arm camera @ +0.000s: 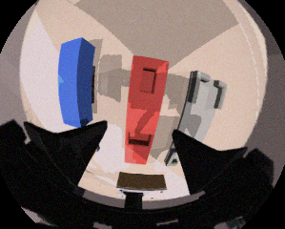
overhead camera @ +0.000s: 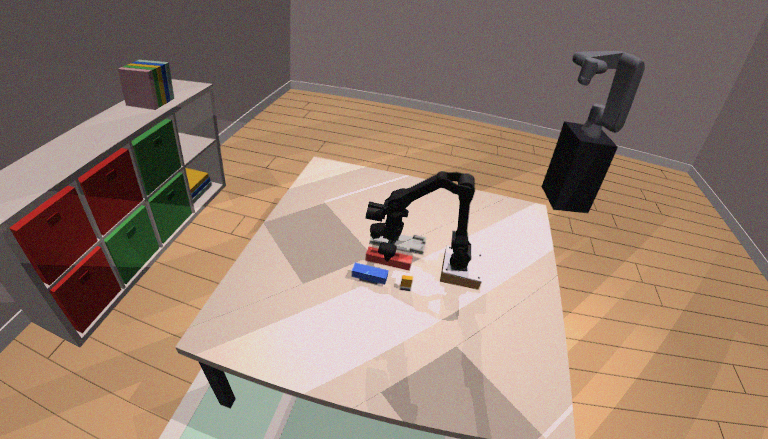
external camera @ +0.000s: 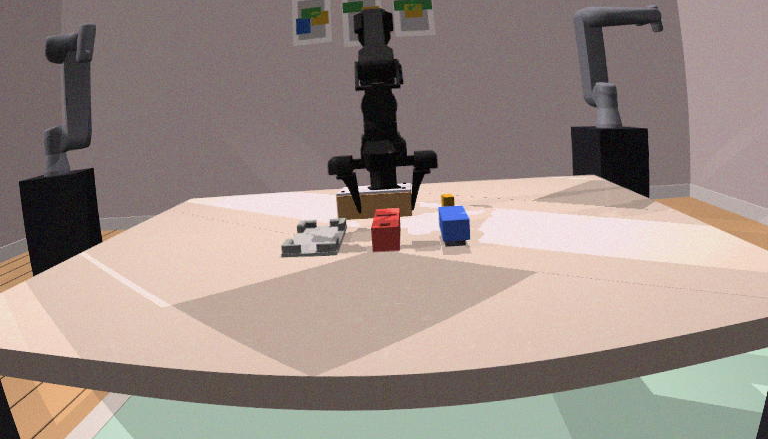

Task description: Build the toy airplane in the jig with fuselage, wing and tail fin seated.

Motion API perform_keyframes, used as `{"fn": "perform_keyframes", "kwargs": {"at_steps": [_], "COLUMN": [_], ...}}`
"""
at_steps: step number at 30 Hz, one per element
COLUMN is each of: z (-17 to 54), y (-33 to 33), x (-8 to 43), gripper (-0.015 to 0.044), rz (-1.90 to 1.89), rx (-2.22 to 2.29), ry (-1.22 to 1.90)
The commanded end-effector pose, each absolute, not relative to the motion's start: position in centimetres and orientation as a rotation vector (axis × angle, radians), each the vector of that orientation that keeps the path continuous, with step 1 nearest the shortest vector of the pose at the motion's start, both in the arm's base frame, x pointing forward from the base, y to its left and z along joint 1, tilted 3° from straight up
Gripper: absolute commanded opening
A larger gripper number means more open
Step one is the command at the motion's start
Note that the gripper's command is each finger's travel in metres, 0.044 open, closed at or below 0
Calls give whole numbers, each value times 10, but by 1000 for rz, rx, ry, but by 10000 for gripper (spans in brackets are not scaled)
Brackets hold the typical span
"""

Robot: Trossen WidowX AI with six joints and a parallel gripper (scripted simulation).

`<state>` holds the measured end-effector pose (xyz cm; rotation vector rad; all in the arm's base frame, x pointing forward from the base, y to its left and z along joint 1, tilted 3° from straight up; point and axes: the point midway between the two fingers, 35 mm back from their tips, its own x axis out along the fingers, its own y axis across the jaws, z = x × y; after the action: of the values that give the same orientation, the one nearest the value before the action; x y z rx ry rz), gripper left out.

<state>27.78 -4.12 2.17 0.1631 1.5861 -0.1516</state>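
Note:
The red fuselage [overhead camera: 396, 259] [external camera: 386, 230] [arm camera: 145, 105] lies flat on the table, with two sockets showing on its top. The grey jig [overhead camera: 416, 242] [external camera: 314, 239] [arm camera: 206, 98] lies empty right beside it. The blue wing [overhead camera: 369, 272] [external camera: 453, 223] [arm camera: 75, 90] lies on the fuselage's other side. The small yellow tail fin [overhead camera: 406, 282] [external camera: 447, 199] stands near the wing. My gripper [overhead camera: 386, 250] [external camera: 386, 208] [arm camera: 140, 129] is open and empty. It points down a little above the fuselage, with one finger on each side of its near end.
The arm's base stands on a wooden block [overhead camera: 459, 280] [external camera: 373, 203] just behind the parts. Grey arms on black pedestals [overhead camera: 578, 168] [external camera: 59, 213] [external camera: 608, 151] stand off the table. A shelf with red and green bins [overhead camera: 84, 196] is on the left.

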Motion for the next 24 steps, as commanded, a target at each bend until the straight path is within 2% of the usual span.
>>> {"fn": "perform_keyframes", "kwargs": {"at_steps": [1,24], "z": [13,-23], "y": [-42,-41], "x": [276,274], "gripper": [440,440], "rz": [-150,-150], "rx": [156,156], "ry": [1593,1593]}}
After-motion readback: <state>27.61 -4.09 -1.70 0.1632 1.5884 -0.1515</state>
